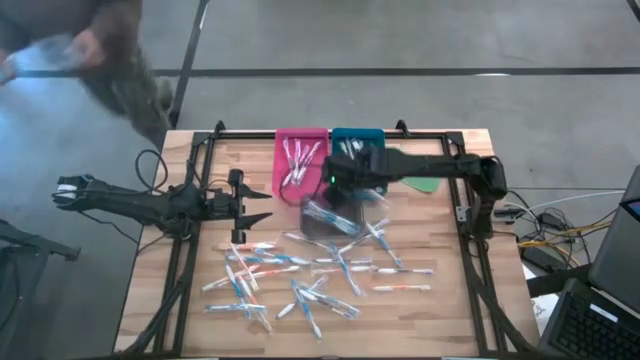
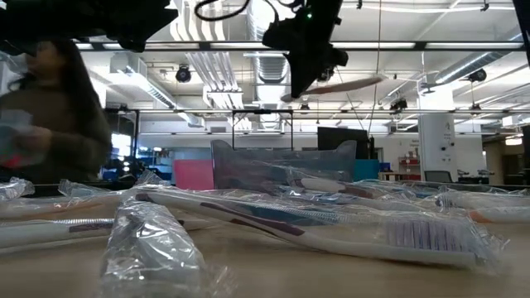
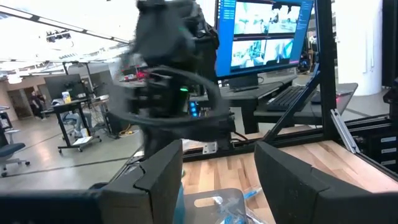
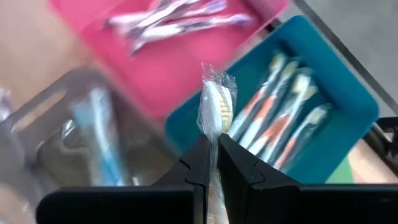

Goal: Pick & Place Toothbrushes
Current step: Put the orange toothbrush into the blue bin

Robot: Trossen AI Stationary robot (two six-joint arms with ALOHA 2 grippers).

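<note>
Right end effector point(image 4: 213, 163) pinched a wrapped toothbrush point(image 4: 216, 109) just below the head over the blue tray point(image 4: 348, 134); light, stiff, slippery film; left end effector point(image 1: 262, 205) gaped wide.

Bright, even overhead light is washing the table point(image 1: 420, 300), casting only faint shadows. Motion blur is smearing the person point(image 1: 110, 60) and, beyond the left gripper's point(image 3: 217, 180) open jaws, the right arm point(image 3: 168, 81). Glare is glinting off the nearest wrapped toothbrushes point(image 2: 331, 228).

An open-plan robotics lab or industrial office: exposed ceiling ducts point(image 2: 207, 70) and strip lights at the upper centre of the low view, monitors point(image 3: 264, 34) at upper right of the left wrist view, desks point(image 3: 78, 118) at left.
</note>
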